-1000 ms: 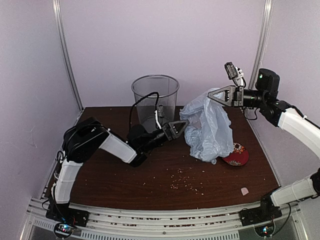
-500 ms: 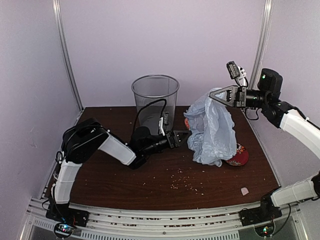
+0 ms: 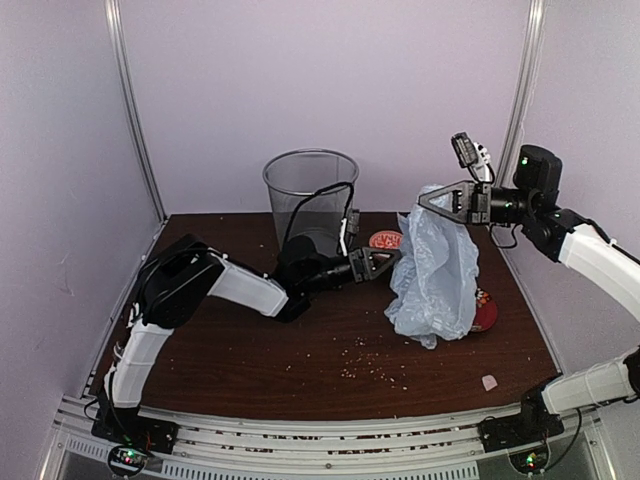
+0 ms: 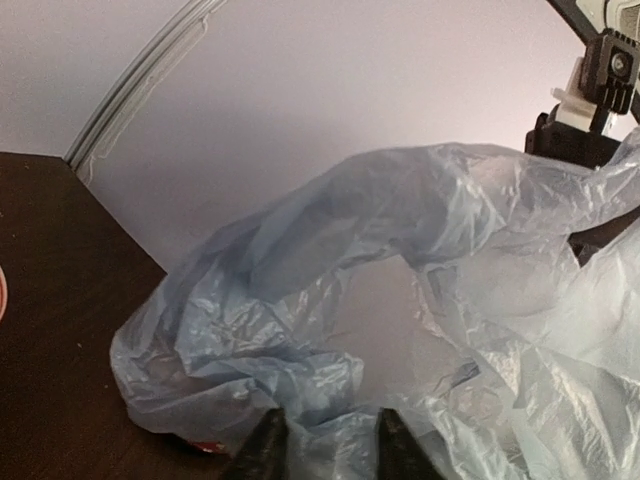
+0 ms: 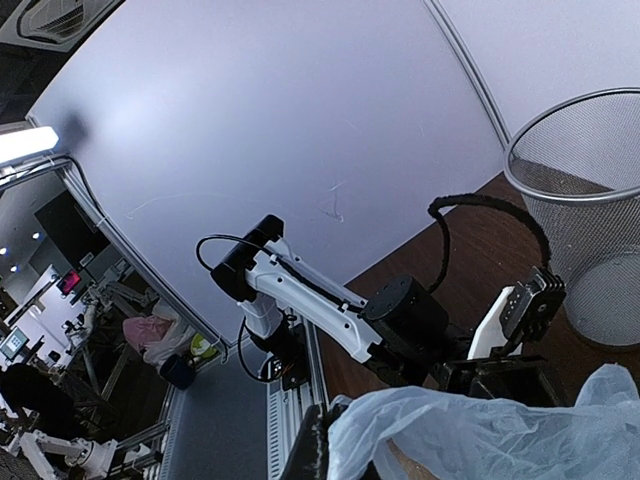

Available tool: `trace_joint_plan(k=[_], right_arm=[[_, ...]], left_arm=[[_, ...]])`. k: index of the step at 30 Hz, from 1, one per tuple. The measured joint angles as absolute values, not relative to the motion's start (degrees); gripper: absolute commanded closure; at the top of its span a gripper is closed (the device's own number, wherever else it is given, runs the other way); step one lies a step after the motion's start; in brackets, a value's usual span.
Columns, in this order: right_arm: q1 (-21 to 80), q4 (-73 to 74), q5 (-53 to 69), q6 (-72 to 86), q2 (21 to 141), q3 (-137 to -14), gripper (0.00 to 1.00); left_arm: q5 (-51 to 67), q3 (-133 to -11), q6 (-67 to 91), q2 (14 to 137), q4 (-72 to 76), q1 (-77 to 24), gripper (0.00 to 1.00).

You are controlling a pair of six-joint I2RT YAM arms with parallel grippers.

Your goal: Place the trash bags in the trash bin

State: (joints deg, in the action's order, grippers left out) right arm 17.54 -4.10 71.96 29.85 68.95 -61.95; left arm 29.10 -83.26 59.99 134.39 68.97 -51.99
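The trash bag (image 3: 432, 275), thin, pale blue-grey and wrinkled, hangs from my right gripper (image 3: 426, 197), which is shut on its top edge well above the table. Its lower end reaches the tabletop. In the right wrist view the plastic (image 5: 480, 430) is pinched at the gripper (image 5: 350, 445). My left gripper (image 3: 396, 257) is at the bag's left side. In the left wrist view it (image 4: 330, 448) has its two fingertips narrowed on a fold of the bag (image 4: 400, 330). The trash bin (image 3: 310, 195), round grey mesh, stands upright at the back left of the bag, also seen as the bin (image 5: 590, 200).
A flat red dish (image 3: 385, 240) lies between bin and bag. A red-patterned bowl (image 3: 487, 312) sits half hidden behind the bag's lower right. Crumbs (image 3: 370, 365) and a small pale piece (image 3: 489, 382) lie on the brown table near the front. A metal post (image 3: 522, 90) rises at the back right.
My left gripper has moved right to the bag's left edge and its jaws have narrowed on the plastic. The bag has shifted right, uncovering the flat red dish.
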Motion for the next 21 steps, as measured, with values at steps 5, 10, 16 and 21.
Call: trace_joint_plan(k=[5, 10, 16, 21], right_arm=[[16.14, -4.08, 71.55, 29.67, 68.51, -61.95, 1.00], [12.80, -4.10, 68.38, 29.69, 68.45, -61.63, 1.00], [6.83, -3.90, 59.22, 29.98, 68.20, -56.58, 1.00], [0.69, -4.56, 52.66, 32.08, 74.06, -50.39, 1.00]], left_arm=[[29.47, -76.62, 60.47, 133.12, 69.43, -51.96, 1.00], [28.01, -58.43, 59.72, 123.96, 69.89, -51.94, 1.00], [23.97, -43.66, 51.77, 98.15, 65.21, -52.29, 0.97], [18.00, -43.22, 43.22, 86.11, 57.45, -53.87, 0.50]])
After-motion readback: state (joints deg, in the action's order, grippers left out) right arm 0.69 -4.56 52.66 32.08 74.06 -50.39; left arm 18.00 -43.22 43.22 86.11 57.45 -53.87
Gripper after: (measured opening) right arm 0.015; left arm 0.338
